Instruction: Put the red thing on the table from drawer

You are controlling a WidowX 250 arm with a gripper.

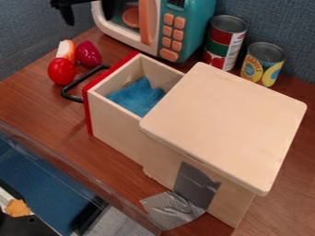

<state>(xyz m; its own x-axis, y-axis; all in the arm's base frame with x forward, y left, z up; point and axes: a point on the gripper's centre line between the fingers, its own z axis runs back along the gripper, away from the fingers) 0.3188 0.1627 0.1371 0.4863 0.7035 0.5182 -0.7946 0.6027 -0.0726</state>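
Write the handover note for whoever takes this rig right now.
Gripper: upper left, jaws unclear.
Things: round red thing and dark red thing on the table, by the handle; blue cloth in the open drawer.
Done: apparently the red thing is out, but I can't tell which was meant.
Left: probably nothing beyond confirming that.

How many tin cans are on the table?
2. The taller can stands beside the toy microwave; the shorter can is to its right, behind the wooden drawer cabinet. Any behind the microwave would be hidden.
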